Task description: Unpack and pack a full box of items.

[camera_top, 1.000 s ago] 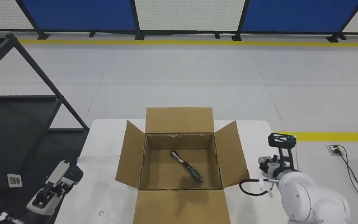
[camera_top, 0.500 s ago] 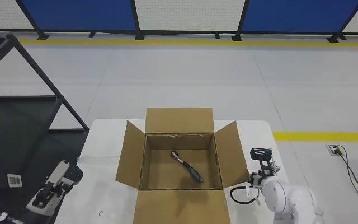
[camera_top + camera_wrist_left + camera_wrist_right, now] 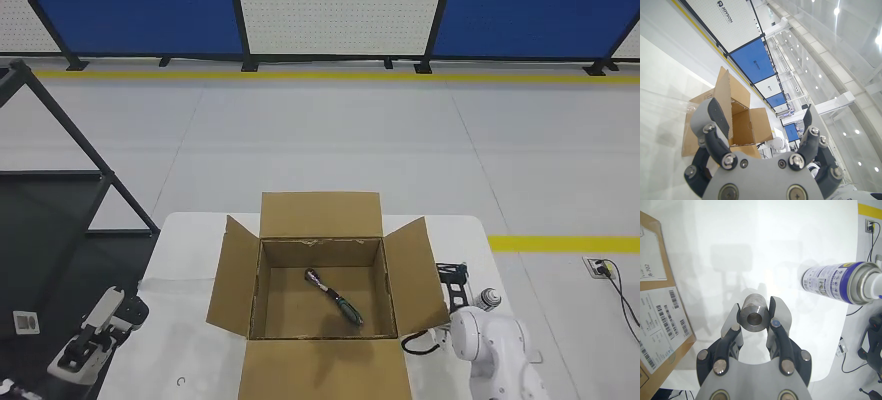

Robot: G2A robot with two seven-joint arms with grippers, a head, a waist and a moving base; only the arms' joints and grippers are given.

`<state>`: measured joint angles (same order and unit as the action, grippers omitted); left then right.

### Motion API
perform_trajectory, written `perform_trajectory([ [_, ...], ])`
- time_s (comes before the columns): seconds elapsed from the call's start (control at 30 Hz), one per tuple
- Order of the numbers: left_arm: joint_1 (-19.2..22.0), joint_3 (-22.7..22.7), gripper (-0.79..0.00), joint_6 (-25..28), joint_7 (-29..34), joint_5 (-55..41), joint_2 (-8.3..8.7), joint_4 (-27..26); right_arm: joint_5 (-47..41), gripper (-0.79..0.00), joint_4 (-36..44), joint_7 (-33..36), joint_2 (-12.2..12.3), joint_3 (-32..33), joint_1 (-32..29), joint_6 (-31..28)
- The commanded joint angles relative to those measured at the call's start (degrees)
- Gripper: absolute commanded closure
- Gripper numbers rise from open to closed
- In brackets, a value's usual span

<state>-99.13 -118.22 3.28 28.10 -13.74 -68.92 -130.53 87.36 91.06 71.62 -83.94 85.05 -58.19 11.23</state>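
Metal cylinder point(image 3: 754, 313), short, hole in its end: likely heavy, rigid and slick-sided, so best gripped across its round wall, as the right gripper point(image 3: 755, 307) clamps it now near the table's point(image 3: 772, 237) right edge, between box point(image 3: 659, 294) and spray can point(image 3: 836, 283); left gripper point(image 3: 762, 109) spread wide, empty.

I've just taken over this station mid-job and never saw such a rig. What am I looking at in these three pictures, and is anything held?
This is a two-armed robot at a white table. The top view looks down from above its arms: an open cardboard box stands on the table, one dark slim tool lying inside. The other two cameras sit on the wrists. The left gripper is open and empty, looking toward the box. The right gripper is shut on a hollow metal cylinder beside the box, near an upright spray can.
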Motion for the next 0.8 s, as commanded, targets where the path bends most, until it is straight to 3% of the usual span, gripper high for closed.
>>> perform_trajectory([
  [0.0, 0.0, 0.0, -0.785, 0.0, 0.0, 0.0, 0.0, 0.0, -0.2, 0.0, -0.9, -0.3, 0.0, -0.2, 0.3, 0.2],
  [0.17, 0.0, 0.0, -0.785, 0.0, 0.0, 0.0, 0.0, 0.0, 0.0, 0.0, -2.5, -0.9, 0.0, -0.5, 1.0, 1.2],
  [0.23, 0.0, 0.0, -0.785, 0.0, 0.0, 0.0, 0.0, 0.0, -0.1, -0.209, -2.8, -0.9, -0.1, -0.6, 1.2, 1.5],
  [0.33, 0.0, 0.0, -0.785, 0.0, 0.0, 0.0, 0.0, 0.0, -0.1, -0.323, -3.0, -0.9, -0.1, -0.8, 1.2, 1.9],
  [0.63, 0.0, 0.0, -0.785, 0.0, 0.0, 0.0, 0.0, 0.0, -0.2, -0.357, -1.4, -0.5, 0.1, -0.2, 0.7, 2.3],
  [0.77, 0.0, 0.0, -0.785, 0.0, 0.0, 0.0, 0.0, 0.0, -0.9, -0.357, 3.8, -1.3, 0.3, 1.7, -0.4, 2.9],
])
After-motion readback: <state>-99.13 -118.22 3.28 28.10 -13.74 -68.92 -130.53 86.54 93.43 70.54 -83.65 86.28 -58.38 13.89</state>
